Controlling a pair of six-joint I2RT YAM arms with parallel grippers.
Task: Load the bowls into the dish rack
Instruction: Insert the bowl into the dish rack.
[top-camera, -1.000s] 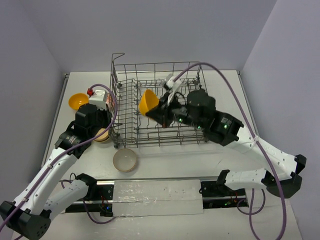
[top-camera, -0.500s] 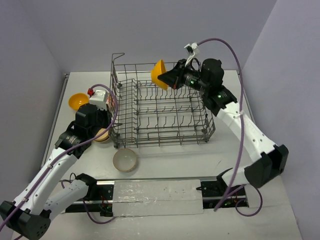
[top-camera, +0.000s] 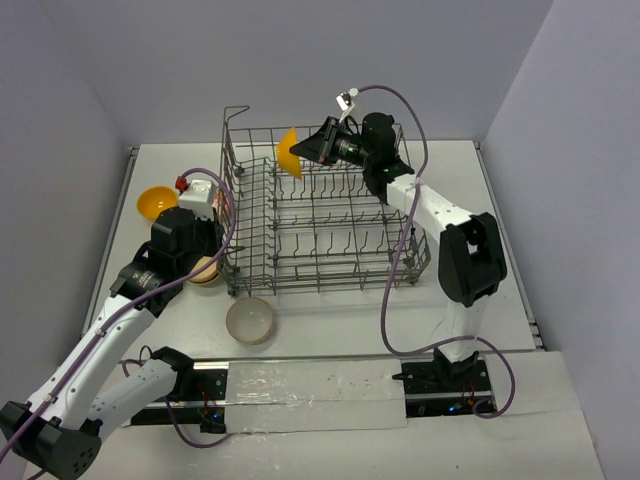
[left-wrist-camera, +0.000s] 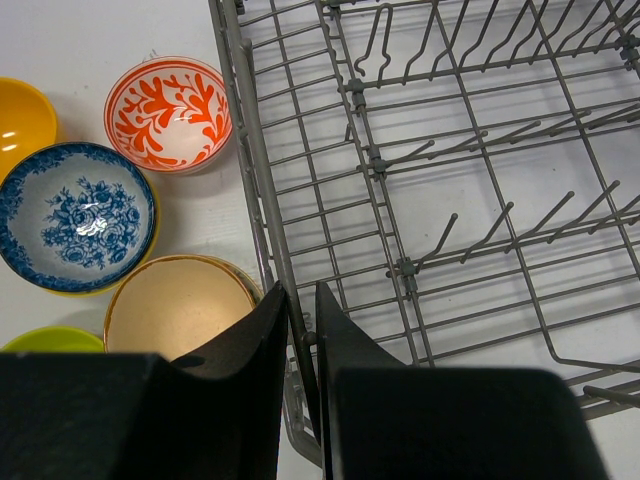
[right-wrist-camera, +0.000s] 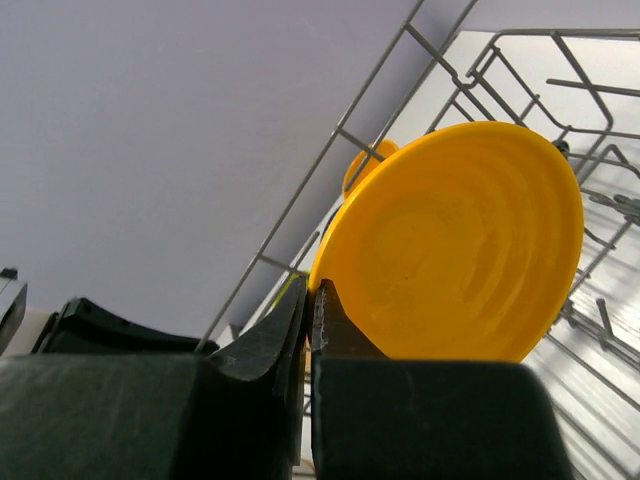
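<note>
Left of the dish rack, five bowls wait on the table: the resting orange-yellow bowl, the blue-patterned bowl, the red-and-white bowl, the tan bowl and the lime green bowl (only its edge shows). The left gripper has its jaws almost together and pinches the rim wire of the rack's left wall, near the front corner; I judge that it steadies the rack. The white striped bowl stands just in front of the rack.

No bowl stands inside the rack yet. Above its far-left part, the right gripper is pressed together on the rim of the held orange-yellow bowl, which is tilted on edge and clear of the tines. The step in hand seems to be loading the first bowl. The next move calls for lowering this bowl between two upright tines and spreading the jaws only when it leans securely.
</note>
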